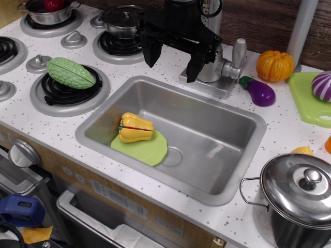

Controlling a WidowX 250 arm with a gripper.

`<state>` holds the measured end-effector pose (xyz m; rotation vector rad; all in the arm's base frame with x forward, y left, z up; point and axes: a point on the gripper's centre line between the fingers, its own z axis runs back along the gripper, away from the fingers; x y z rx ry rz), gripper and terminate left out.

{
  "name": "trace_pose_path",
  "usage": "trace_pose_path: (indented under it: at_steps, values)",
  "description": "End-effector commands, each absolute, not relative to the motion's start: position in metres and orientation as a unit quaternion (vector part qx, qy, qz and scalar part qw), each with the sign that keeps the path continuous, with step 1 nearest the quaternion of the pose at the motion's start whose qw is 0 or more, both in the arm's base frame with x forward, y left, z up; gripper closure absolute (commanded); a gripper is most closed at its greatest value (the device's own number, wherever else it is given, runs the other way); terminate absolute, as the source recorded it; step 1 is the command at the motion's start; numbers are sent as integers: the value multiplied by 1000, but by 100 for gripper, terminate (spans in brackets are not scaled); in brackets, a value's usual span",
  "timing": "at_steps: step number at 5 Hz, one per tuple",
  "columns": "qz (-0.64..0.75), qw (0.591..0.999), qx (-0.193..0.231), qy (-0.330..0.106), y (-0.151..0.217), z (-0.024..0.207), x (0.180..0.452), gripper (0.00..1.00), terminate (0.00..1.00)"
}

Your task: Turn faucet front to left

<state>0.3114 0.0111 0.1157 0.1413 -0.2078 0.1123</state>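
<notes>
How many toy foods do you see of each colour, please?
Green: 1, the bumpy gourd
Yellow: 2, the squash in the sink and one partly hidden behind the steel pot
Orange: 2, the pumpkin and one partly in view at the far right edge
Purple: 2, the eggplant and the striped onion
Red: 1, in the far pot
Total: 8

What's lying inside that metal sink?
Inside the sink lies a light green plate with a yellow toy squash resting on it. Beside the plate a round drain shows partly. Whatever part of the basin floor the plate covers cannot be seen.
</notes>
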Motion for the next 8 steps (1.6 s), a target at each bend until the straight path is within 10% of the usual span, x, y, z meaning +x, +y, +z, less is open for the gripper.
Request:
trace_pose_path:
  at_steps: [1,7,8]
  values:
    - [56,991,70,-104,11,116,311,0,0]
    - [54,963,83,-252,42,135,392,0,0]
    - [42,961,80,-262,56,135,402,100,0]
